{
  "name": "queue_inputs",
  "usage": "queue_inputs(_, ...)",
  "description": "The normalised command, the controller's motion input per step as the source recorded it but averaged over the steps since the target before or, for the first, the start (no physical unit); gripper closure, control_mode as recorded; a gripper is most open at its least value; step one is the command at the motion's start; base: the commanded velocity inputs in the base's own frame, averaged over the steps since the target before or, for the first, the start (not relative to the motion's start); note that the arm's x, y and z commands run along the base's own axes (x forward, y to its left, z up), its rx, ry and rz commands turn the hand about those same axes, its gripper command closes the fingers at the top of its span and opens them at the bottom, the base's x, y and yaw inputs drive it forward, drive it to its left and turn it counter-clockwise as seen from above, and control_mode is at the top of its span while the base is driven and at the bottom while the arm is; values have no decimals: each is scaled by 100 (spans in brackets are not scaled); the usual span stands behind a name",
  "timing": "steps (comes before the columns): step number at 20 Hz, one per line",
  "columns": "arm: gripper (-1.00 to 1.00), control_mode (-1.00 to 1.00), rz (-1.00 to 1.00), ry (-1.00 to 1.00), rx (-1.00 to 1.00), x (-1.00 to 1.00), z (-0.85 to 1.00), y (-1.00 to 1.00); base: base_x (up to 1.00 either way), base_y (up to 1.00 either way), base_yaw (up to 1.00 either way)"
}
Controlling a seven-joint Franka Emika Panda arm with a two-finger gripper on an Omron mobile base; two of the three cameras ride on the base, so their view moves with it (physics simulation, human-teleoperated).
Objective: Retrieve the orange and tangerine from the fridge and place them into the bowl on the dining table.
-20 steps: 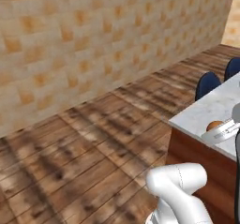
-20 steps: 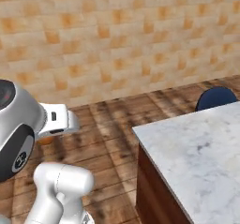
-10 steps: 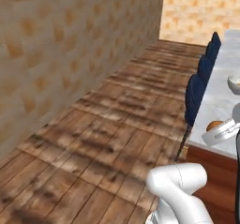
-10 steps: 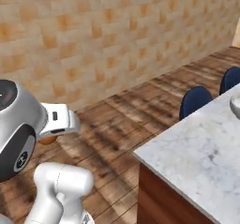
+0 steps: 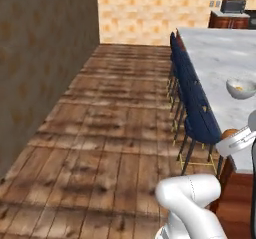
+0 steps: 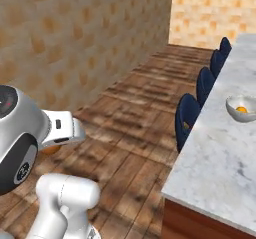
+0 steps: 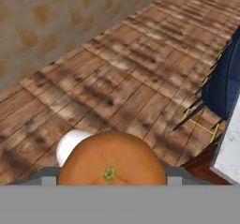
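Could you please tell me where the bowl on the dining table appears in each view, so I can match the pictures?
Left base view: bowl at the right edge, just above mid-height, on the dining table.
Right base view: at the right edge, near mid-height, holding an orange fruit.
Hand view: not in it.
Shared landmark: the row of dark blue chairs.

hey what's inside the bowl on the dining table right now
The bowl on the dining table holds one small orange fruit. Its near wall hides the fruit's lower part.
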Motion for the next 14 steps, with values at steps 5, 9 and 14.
queue_inputs(5,100,100,0,0,0,0,0,0,96,65,-61)
queue_inputs(9,100,100,0,0,0,0,0,0,95,57,-60)
queue_inputs(14,100,100,0,0,0,0,0,0,80,35,-62)
